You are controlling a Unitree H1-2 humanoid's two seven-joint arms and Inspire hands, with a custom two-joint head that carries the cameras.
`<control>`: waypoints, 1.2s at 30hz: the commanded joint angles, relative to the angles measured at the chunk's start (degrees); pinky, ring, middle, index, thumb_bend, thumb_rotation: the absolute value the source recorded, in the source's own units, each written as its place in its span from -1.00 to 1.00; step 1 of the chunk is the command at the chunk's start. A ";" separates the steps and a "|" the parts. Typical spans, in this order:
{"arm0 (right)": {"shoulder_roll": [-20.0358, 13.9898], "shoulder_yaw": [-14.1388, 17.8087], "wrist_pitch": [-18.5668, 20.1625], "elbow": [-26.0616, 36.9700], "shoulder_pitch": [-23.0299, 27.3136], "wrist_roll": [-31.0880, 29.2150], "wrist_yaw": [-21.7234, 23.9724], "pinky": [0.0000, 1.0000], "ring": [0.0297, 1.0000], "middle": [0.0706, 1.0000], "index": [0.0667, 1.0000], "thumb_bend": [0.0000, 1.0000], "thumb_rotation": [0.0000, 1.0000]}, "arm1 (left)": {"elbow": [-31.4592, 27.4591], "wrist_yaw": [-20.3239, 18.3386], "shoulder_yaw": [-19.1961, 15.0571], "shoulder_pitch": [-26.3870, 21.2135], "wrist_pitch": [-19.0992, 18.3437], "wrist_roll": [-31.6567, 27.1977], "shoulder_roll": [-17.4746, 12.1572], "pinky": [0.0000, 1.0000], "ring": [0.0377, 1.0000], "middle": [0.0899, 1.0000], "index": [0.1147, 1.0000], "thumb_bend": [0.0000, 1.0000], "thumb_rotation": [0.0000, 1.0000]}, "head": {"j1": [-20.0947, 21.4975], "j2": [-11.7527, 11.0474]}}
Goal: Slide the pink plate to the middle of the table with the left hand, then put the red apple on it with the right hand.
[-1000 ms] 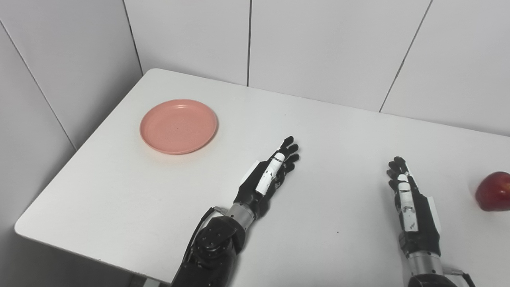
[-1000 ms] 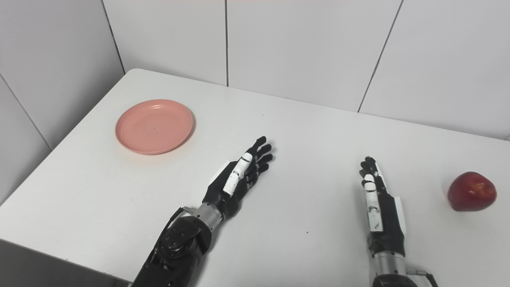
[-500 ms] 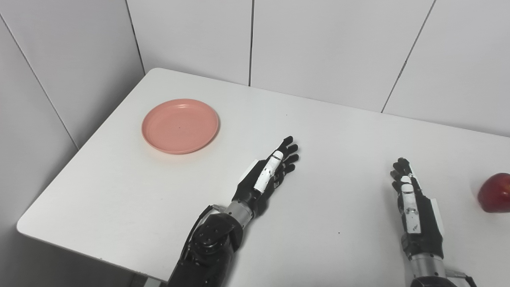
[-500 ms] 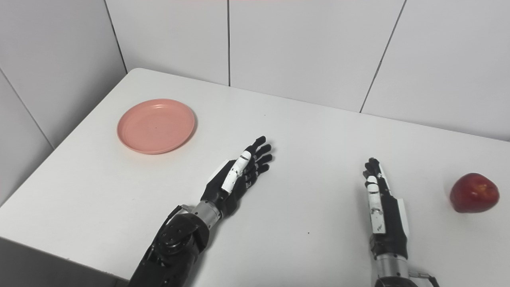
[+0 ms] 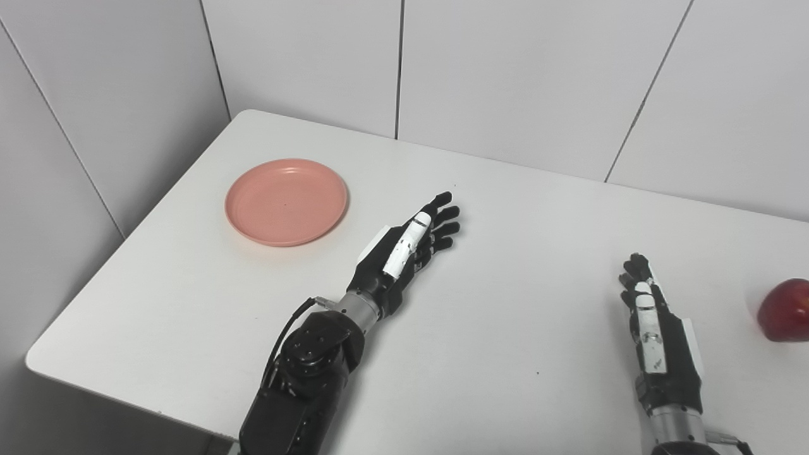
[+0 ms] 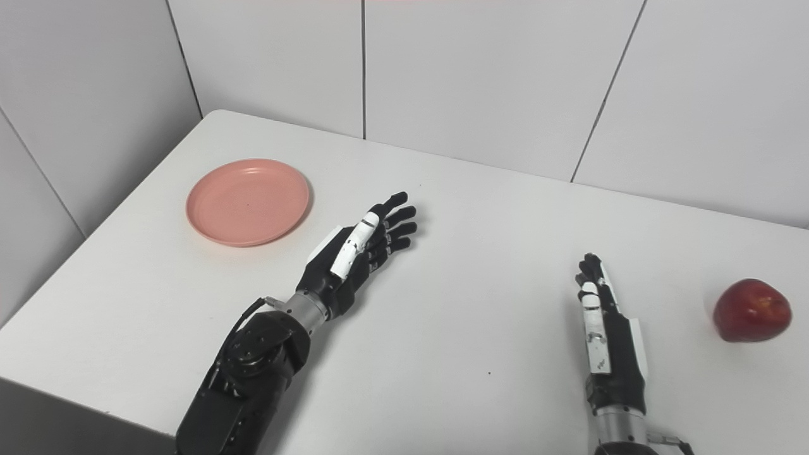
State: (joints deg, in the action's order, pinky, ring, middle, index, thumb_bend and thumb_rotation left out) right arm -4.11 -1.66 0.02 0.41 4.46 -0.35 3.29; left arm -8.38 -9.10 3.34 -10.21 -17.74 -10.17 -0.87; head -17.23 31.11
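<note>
The pink plate (image 5: pixel 285 201) lies on the white table (image 5: pixel 518 265) near its far left corner, with nothing on it. My left hand (image 5: pixel 407 249) is open, fingers stretched out flat, a short way to the right of the plate and apart from it. The red apple (image 6: pixel 752 310) stands at the table's right side. My right hand (image 6: pixel 603 332) is open with fingers straight, resting near the front edge, well left of the apple. Neither hand holds anything.
White panelled walls close off the table at the back and on the left. The table's left edge lies close to the plate's side. A small dark speck (image 5: pixel 538 373) marks the tabletop.
My left hand has moved forward and to the left, closer to the pink plate. The right hand has stayed almost still. The plate and the apple have not moved.
</note>
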 commanded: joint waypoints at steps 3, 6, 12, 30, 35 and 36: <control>0.28 0.29 -2.02 -0.20 0.36 0.06 -0.25 0.98 0.90 0.89 0.88 -0.87 1.00 | -3.48 -0.91 -1.38 -4.00 -1.72 -2.45 -1.04 0.82 0.80 0.83 0.78 -0.20 1.00 | -0.28 -0.08; 0.20 0.38 -2.02 -0.25 0.34 -0.55 0.17 1.00 0.92 0.90 0.89 -0.88 1.00 | -4.38 -0.50 -2.39 -5.04 -2.80 -2.93 -1.26 0.79 0.79 0.80 0.75 -0.20 1.00 | -0.41 0.01; -0.10 0.39 -1.74 -0.37 0.42 -0.20 0.09 1.00 0.91 0.90 0.89 -0.90 1.00 | -4.64 -0.75 -4.93 -7.45 -2.54 -4.23 -2.42 0.77 0.78 0.79 0.74 -0.18 1.00 | -0.70 0.06; -0.70 0.76 -3.31 -0.80 0.39 -0.82 0.65 0.95 0.90 0.89 0.89 -0.92 1.00 | -1.40 3.02 -12.31 -15.59 -1.27 -4.33 -5.93 0.75 0.76 0.77 0.73 -0.21 1.00 | -2.05 0.27; -0.75 0.83 -2.72 -0.33 0.28 -0.95 0.72 0.99 0.91 0.89 0.89 -0.92 1.00 | -0.17 3.77 -14.06 -17.21 -1.35 -4.85 -7.53 0.75 0.77 0.78 0.72 -0.17 1.00 | -2.16 0.26; -0.78 0.91 -2.88 -0.48 0.32 -1.21 0.86 0.99 0.91 0.89 0.89 -0.92 1.00 | 0.25 3.73 -14.55 -17.51 -1.26 -4.99 -8.09 0.75 0.77 0.78 0.72 -0.19 1.00 | -2.25 0.21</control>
State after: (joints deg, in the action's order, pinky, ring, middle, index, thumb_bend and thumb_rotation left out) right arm -4.48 -1.30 -0.18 0.24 4.55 -1.16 3.86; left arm -7.46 -5.41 -10.74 -24.56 -21.31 -14.51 -7.61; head -19.34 31.29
